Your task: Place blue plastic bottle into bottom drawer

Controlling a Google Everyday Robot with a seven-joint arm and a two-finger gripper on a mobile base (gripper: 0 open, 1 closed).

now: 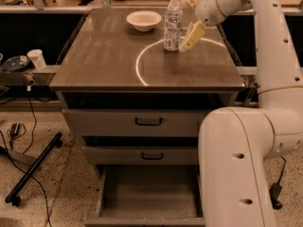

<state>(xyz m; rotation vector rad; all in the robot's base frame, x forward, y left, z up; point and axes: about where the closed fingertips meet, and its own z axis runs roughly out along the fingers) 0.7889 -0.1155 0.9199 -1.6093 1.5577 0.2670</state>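
Note:
The blue plastic bottle (173,20), clear with a white cap and pale label, stands upright on the cabinet top (109,56) toward the back, right of centre. My gripper (186,26) is just to the right of the bottle, open, with its near finger (192,36) beside the bottle's base and not closed on it. The bottom drawer (149,193) is pulled open below, a plain box with nothing visible inside.
A cream bowl (144,19) sits left of the bottle. Two shallower drawers with dark handles (148,122) are shut. My own arm (236,169) stands right of the open drawer. A white cup (36,58) and a black stand leg (33,169) are at the left.

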